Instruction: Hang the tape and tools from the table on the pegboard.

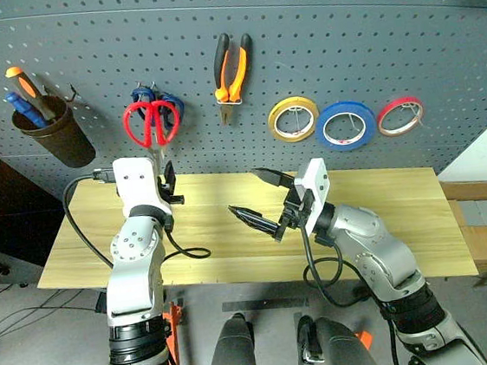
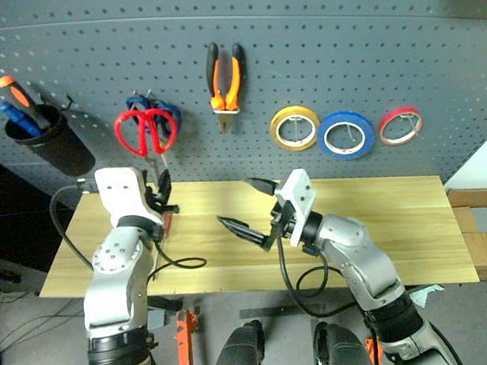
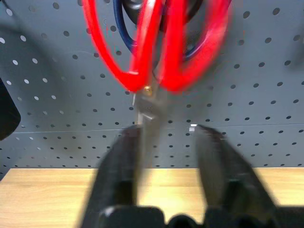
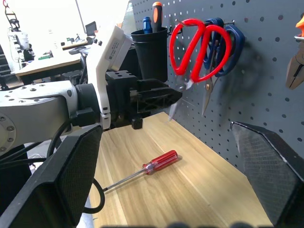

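The red-handled scissors (image 1: 152, 122) hang on a hook of the pegboard (image 1: 341, 33), blades pointing down. My left gripper (image 3: 166, 156) is just below them, open, with the blade (image 3: 142, 118) beside one finger. The pliers (image 1: 233, 66) and the blue tape (image 1: 346, 125) hang further right on the board. On the table (image 1: 386, 211) the small red-handled screwdriver (image 4: 161, 161) lies under the left gripper. Over the table's middle my right gripper (image 1: 258, 198) is wide open and holds nothing.
Blue-handled scissors (image 1: 170, 103) hang behind the red ones. A dark cup (image 1: 54, 133) with orange and blue screwdrivers hangs at the far left. A yellow roll (image 1: 293, 118) and a thin red roll (image 1: 399, 116) flank the blue tape. A black cable (image 1: 190, 253) loops onto the table.
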Robot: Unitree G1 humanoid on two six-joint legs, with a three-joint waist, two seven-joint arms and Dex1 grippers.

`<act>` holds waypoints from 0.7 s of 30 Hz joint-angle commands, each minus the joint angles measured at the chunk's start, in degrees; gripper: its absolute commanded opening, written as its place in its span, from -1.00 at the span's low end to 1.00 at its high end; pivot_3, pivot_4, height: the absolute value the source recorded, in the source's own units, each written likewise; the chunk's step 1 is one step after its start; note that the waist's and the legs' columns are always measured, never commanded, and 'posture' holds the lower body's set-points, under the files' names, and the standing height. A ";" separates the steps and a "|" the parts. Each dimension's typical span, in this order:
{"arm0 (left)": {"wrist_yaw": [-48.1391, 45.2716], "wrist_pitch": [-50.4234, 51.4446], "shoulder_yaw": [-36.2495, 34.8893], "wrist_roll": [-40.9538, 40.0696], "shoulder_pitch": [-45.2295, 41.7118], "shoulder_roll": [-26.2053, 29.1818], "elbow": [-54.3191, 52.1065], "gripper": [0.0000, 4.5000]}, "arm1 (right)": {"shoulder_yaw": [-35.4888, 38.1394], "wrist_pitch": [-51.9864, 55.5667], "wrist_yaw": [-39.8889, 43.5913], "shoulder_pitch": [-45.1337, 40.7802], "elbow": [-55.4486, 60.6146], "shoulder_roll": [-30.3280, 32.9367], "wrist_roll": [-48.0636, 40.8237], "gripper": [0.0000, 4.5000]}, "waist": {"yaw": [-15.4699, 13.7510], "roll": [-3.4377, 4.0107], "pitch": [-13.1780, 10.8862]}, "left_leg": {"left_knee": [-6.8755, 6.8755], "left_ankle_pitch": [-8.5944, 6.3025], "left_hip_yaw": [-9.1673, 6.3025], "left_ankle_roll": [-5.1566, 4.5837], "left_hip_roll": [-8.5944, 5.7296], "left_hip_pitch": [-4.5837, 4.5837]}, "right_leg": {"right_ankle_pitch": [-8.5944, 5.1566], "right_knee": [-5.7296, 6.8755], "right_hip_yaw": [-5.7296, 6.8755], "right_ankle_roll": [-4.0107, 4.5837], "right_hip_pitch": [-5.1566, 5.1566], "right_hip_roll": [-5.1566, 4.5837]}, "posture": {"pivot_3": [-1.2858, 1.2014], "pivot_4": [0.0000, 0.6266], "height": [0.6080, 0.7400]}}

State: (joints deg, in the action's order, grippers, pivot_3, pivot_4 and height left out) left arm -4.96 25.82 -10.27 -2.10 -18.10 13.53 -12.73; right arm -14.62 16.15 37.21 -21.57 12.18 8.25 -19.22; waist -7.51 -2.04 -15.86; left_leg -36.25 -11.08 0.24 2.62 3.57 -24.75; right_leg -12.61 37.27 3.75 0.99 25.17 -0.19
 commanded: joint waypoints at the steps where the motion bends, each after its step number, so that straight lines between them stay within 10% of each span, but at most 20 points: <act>1: -0.21 -0.75 1.08 0.39 4.12 -0.25 -1.56 0.46 | 0.99 -0.10 -0.21 -0.63 2.95 -0.13 -1.00 1.00 | 0.03 0.00 0.00 | 0.00 0.00 0.01 0.00 0.00 0.00 | 0.00 0.00 -0.01 0.00 0.00 0.00 | 0.22 -0.30 1.00; 3: -0.91 -1.10 1.67 0.06 6.83 -0.53 -1.13 0.77 | 1.31 -0.03 -0.32 -0.87 3.20 -0.30 -1.39 1.00 | 0.07 0.00 0.00 | -0.01 0.00 0.01 0.00 0.00 0.01 | 0.00 0.01 -0.02 0.01 0.00 -0.01 | 0.22 -0.30 1.00; 11: -0.85 -0.86 -0.69 0.28 15.37 1.08 2.44 0.77 | 2.57 1.09 -2.03 -3.48 4.81 -1.99 -2.68 1.00 | 0.17 0.01 -0.01 | -0.11 0.00 -0.02 -0.01 0.06 0.10 | 0.00 0.26 -0.02 0.04 0.02 0.00 | 0.21 -0.24 1.00; 21: -9.27 -8.17 -5.46 -0.96 -1.60 17.73 30.98 0.77 | -5.11 0.12 -7.68 -7.40 -6.04 -3.06 11.89 1.00 | 0.30 0.20 -0.24 | -0.14 0.10 0.05 -0.15 0.12 0.23 | 0.02 0.57 -0.02 0.27 0.10 -0.01 | 0.22 0.01 1.00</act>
State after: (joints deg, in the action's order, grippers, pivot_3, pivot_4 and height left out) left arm -12.15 19.24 -15.95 -2.88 -18.53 29.97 14.59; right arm -19.28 16.99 29.97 -26.77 5.23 6.46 -7.76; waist -7.21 -1.85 -16.09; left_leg -36.38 -10.98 0.36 2.47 3.68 -24.52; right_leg -12.60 37.84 3.72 1.26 25.30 -0.18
